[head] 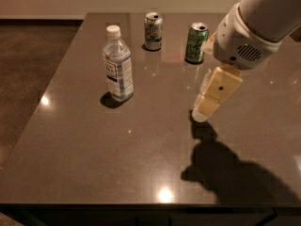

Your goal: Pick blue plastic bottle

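The white arm (270,6) slants down from the upper right corner toward the left, ending in a rounded wrist (240,44) with a vent grille on its side. Below it hangs the cream gripper (203,111) — right of centre in the view, tilted, its tip pointing down and left.
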{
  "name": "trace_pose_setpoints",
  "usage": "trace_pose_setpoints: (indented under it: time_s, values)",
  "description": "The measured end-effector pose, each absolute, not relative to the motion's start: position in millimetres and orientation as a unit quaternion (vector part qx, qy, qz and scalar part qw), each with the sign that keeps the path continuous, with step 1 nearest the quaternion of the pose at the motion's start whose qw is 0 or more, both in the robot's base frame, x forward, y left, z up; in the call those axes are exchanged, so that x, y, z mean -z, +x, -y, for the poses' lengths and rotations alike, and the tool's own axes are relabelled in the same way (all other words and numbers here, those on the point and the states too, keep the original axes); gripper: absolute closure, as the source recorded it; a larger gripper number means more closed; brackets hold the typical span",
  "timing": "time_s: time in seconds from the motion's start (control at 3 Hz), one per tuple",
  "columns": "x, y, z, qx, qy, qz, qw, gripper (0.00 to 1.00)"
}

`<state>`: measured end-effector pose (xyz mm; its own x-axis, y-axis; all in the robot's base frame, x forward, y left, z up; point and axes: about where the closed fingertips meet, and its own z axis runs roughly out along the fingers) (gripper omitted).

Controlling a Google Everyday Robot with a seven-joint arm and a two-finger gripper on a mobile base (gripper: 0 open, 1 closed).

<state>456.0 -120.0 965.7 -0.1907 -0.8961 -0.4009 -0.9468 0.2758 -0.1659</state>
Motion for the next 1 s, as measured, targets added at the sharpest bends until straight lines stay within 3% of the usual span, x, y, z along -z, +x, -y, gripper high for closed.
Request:
trace_pose_setpoints:
  time_s: [1.0]
  values:
    - [-936.3,538.9,2.3,-0.093,-0.561,-0.770,0.290,0.00]
